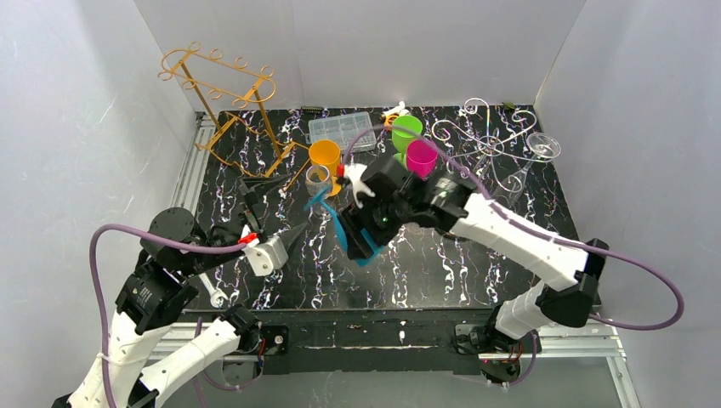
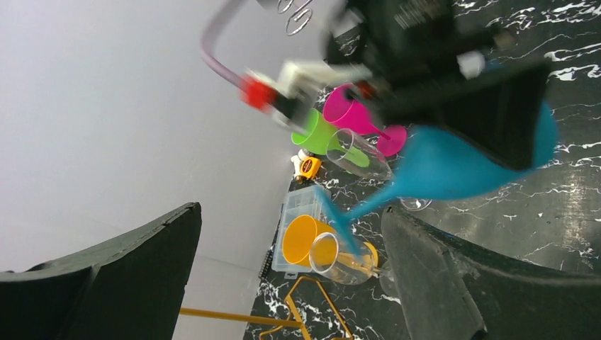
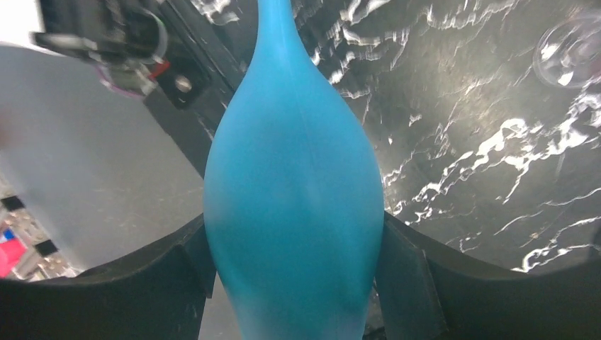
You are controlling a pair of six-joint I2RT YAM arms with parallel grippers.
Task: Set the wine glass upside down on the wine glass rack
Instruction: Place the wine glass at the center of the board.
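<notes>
Currently the right gripper (image 1: pixel 367 228) is closed partway around the bowl of the blue wine glass (image 3: pixel 298 198). It holds the glass tilted above mid-table, with stem and foot pointing toward the standing cups. The left gripper (image 1: pixel 274 217) is spread wide and empty, near the glass's foot.

Hazards:
1. The bowl is smooth and tapered, so it may slide between the pads during inversion.
2. The projecting foot may strike the orange cup (image 1: pixel 324 155) or the left fingers during a swing.
3. At the silver rack (image 1: pixel 485 136) (one clear glass (image 1: pixel 542 148) already hangs there), a misaligned foot may miss the slot and the glass may drop.
</notes>
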